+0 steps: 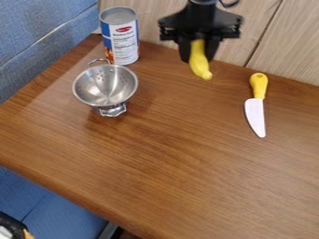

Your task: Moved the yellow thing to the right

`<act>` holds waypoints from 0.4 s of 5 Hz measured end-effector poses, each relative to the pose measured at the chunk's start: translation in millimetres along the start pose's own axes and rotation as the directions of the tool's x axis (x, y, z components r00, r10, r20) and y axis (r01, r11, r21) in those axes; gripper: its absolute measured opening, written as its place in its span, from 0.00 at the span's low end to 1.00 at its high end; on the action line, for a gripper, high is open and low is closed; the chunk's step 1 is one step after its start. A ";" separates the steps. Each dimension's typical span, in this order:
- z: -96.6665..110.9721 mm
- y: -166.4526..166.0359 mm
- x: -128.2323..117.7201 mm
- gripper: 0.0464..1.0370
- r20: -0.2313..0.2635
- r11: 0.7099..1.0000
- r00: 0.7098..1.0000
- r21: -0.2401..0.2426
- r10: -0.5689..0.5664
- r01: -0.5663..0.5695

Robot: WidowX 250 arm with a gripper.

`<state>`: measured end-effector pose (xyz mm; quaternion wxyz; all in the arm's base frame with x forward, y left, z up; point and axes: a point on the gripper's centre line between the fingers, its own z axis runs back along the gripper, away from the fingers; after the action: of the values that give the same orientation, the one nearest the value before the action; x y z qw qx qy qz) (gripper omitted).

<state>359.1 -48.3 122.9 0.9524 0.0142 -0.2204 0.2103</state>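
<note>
well, metal colander [105, 87] open side up beside an upright can [124, 43], fingers [185, 50] pinching a yellow banana [199, 62]

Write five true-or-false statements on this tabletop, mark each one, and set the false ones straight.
1. The gripper holds a yellow banana. True.
2. The can lies on its side. False: it stands upright.
3. The knife has a yellow handle and a white blade. True.
4. The metal colander is turned upside down. False: its bowl opens upward.
5. In the camera view, the knife lies to the right of the banana. True.
</note>
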 end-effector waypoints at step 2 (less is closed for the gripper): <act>4.0 -28.9 -67.2 0.37 -0.088 0.998 0.994 -0.036 -0.060 0.056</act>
<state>314.5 -101.7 99.8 0.9670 -0.0048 -0.1807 0.1792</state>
